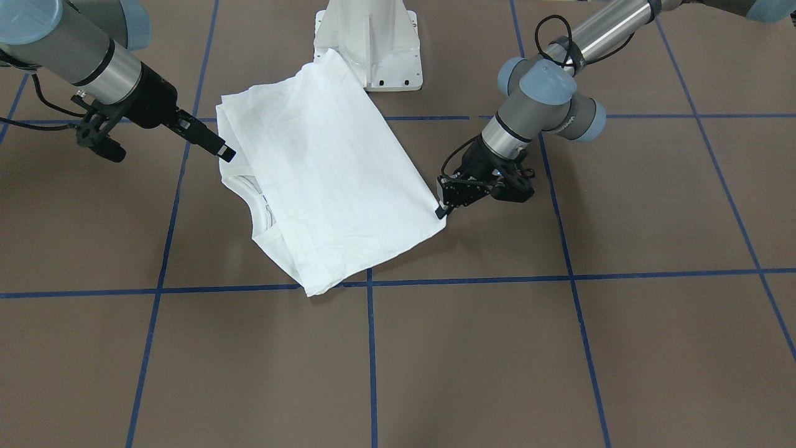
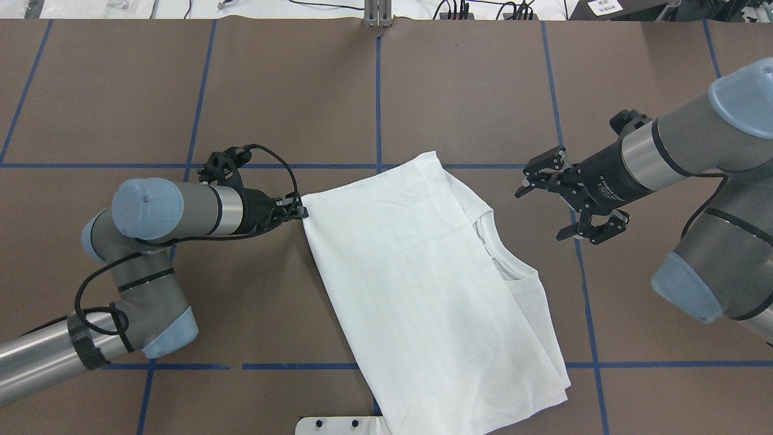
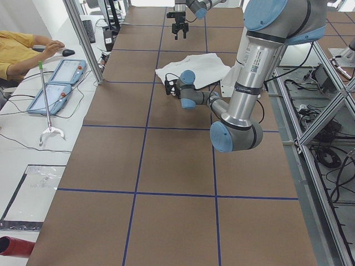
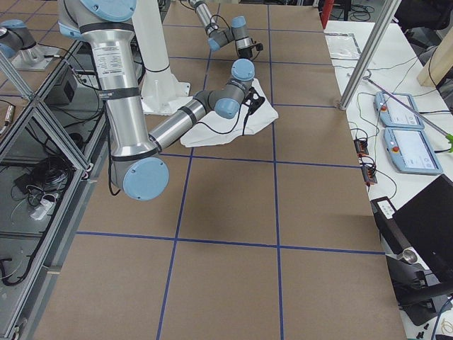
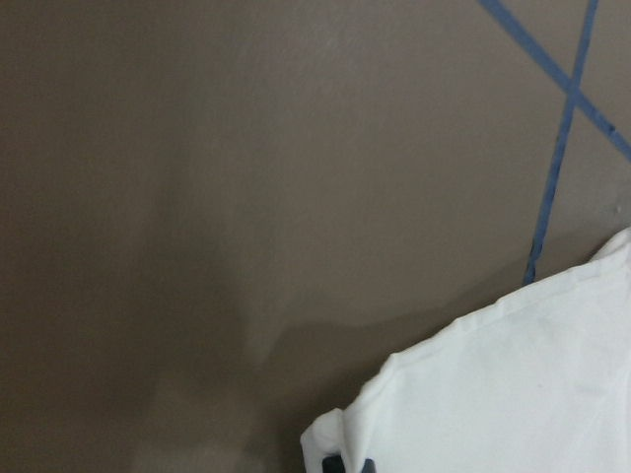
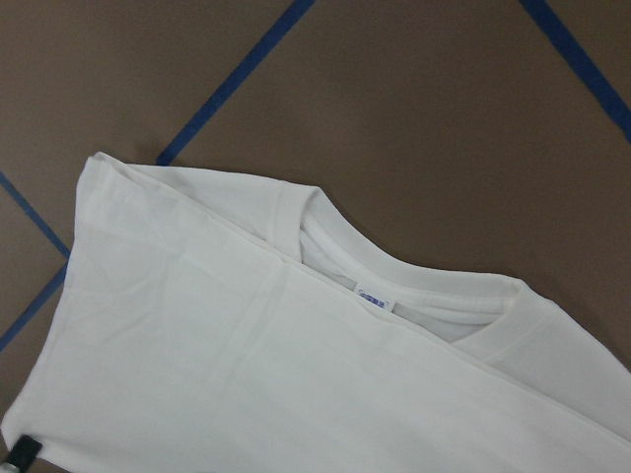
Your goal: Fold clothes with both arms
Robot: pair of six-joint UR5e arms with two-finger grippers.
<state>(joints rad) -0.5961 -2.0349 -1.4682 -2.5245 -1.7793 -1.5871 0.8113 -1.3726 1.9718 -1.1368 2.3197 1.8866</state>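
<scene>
White fabric, a large T-shirt (image 2: 423,284) folded over on itself, lies flat near the middle of the brown matte table (image 2: 272,90), across the blue tape lines (image 2: 378,90) that mark out a grid. Its ribbed round collar (image 6: 414,286) shows at one long edge, where the top layer stops short, and a small neck label (image 6: 375,301) with blue print sits just inside it. No printed text shows on the upper face. The end nearest the robot overlaps the foot of the white metal pedestal (image 1: 373,43).

The left gripper (image 2: 300,212), black on a silver-grey arm with light-blue joint caps, is low at the table, its fingers pinched together on the T-shirt's far corner on that side; the wrist view shows the hemmed corner between the dark tips. The right gripper (image 2: 540,214) hangs beside the collar edge, apart from the cloth, with its black fingers (image 2: 531,175) spread wide and nothing between them. Its camera looks down on the collar and label.
</scene>
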